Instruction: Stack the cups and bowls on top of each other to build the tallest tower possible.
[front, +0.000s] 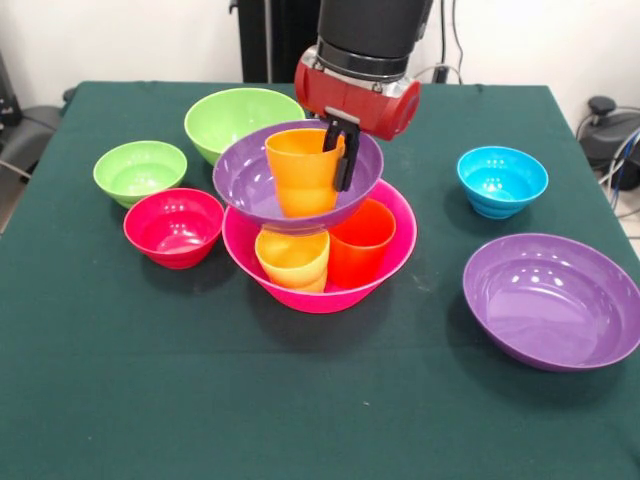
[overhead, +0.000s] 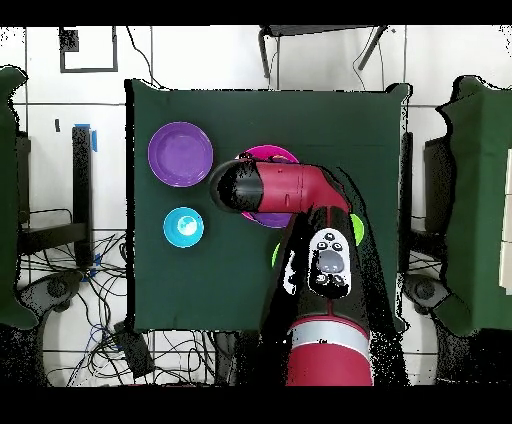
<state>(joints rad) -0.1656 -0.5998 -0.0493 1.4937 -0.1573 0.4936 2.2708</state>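
Far from me the spare purple bowl (front: 552, 300) lay alone on the desk (front: 200, 400), well apart from the tower (front: 318, 215), where a second purple bowl (front: 250, 180) perched on two cups (front: 325, 250) inside the pink bowl (front: 400, 240). The gripper (front: 340, 150) had its jaws clenched on the rim of the orange cup (front: 298, 170) in that perched bowl. I judged that any sideways tug while releasing could tilt the bowl off its two uneven cups and topple the lot.

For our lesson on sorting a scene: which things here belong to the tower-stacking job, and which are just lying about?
Job: hot-pink bowl, stacked purple bowl, orange cup, yellow-orange cup, red-orange cup, loose purple bowl, blue bowl, red bowl, large light-green bowl, small light-green bowl, hand.
Lying about: floor cables.
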